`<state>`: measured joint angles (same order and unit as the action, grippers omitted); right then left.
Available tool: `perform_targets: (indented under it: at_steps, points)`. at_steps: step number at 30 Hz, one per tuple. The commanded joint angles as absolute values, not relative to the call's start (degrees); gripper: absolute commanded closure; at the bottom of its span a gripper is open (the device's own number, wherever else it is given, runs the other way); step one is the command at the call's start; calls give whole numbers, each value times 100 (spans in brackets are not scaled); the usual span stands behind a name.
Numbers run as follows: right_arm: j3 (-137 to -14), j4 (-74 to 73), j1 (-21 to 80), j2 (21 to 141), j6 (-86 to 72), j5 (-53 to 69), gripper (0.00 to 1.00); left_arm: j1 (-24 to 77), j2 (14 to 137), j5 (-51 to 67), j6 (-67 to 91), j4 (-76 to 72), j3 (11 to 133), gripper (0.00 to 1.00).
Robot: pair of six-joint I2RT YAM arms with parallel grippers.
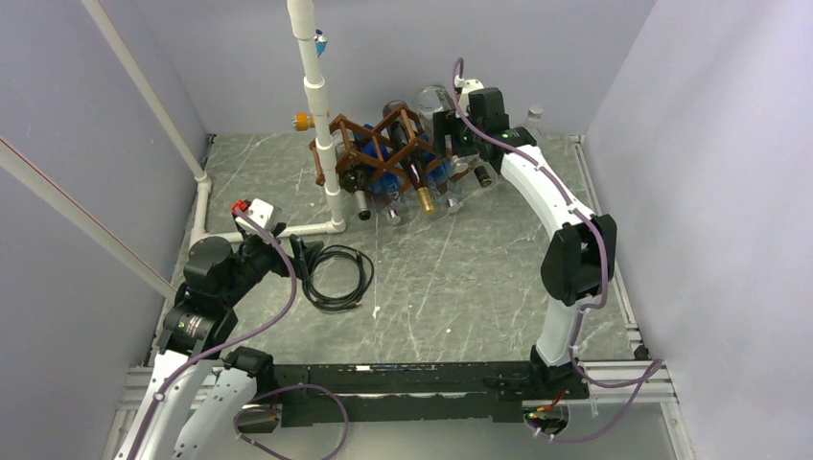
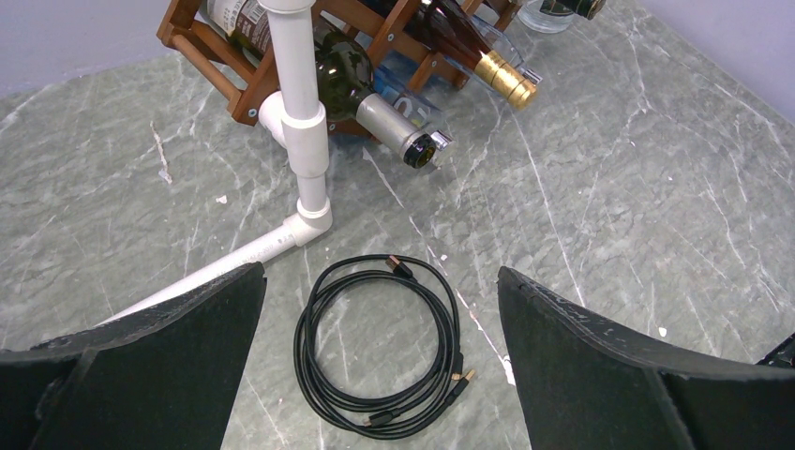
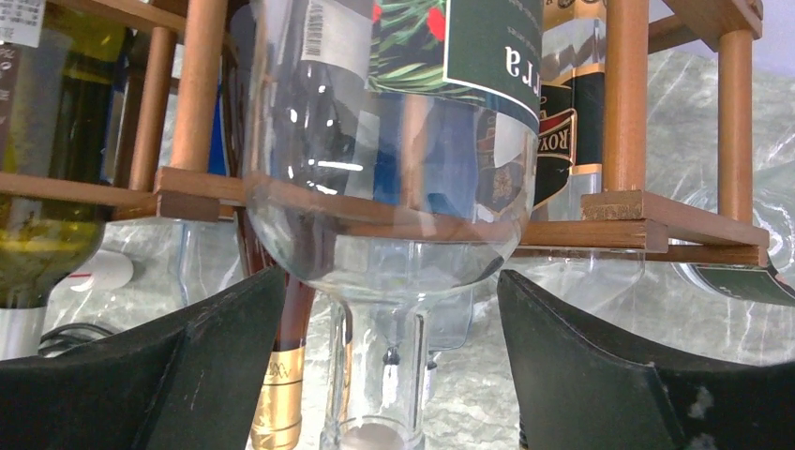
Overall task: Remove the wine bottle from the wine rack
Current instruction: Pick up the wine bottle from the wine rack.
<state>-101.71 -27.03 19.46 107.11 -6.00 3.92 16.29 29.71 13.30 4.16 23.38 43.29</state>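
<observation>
The dark brown wooden wine rack (image 1: 369, 144) stands at the back of the table with several bottles lying in its cells. In the right wrist view a clear glass wine bottle (image 3: 394, 187) with a dark patterned label rests in the rack (image 3: 647, 211), neck pointing to the front. My right gripper (image 3: 389, 281) is open, one finger on each side of that bottle's shoulder and neck. In the top view the right gripper (image 1: 451, 134) is at the rack's right end. My left gripper (image 2: 380, 272) is open and empty, over a coiled black cable (image 2: 380, 347), well in front of the rack (image 2: 234, 80).
A white PVC pipe frame (image 1: 321, 105) rises just left of and in front of the rack, its foot (image 2: 300, 220) on the table. A green bottle with a silver cap (image 2: 375, 108) and one with a gold cap (image 2: 502, 75) stick out of the rack's front. Walls enclose three sides.
</observation>
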Motion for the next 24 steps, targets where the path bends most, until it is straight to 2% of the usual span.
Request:
perform_targets:
  at_steps: [1, 13, 24]
  points:
    - [-10488, -2772, 1983, 10785, -831, 126, 15, 1591, 2907, 1450, 485, 2081, 4289, 1]
    - [-10548, -2778, 2074, 10933, -864, 16, 25, 1582, 2897, 1450, 483, 2081, 4293, 0]
    - [-10482, -2756, 2135, 10952, -835, -258, 27, 1576, 2885, 1458, 488, 2076, 4289, 0]
